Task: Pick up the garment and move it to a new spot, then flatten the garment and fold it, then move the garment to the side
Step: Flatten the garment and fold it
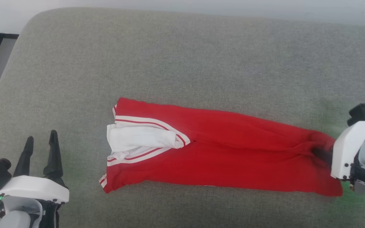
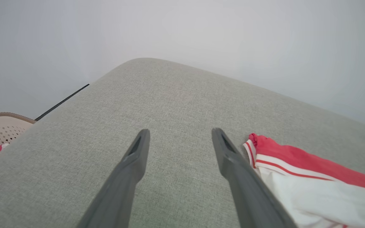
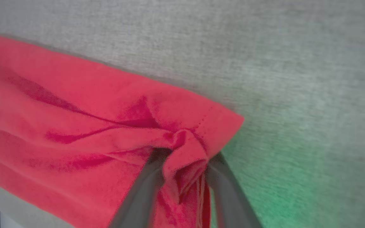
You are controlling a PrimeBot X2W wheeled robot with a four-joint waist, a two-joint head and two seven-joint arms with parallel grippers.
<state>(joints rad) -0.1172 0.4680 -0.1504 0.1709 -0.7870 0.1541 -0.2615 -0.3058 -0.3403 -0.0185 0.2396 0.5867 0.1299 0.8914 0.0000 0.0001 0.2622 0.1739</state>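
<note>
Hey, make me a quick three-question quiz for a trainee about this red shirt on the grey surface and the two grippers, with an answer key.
1. True or false: the left gripper has its jaws shut.
2. Fill in: the sleeve folded over the garment is ___.
3. Which part of the garment is bunched between the jaws of the right gripper? A the sleeve end; B the red hem end; C the middle.
Key: 1 false; 2 white; 3 B.
</note>
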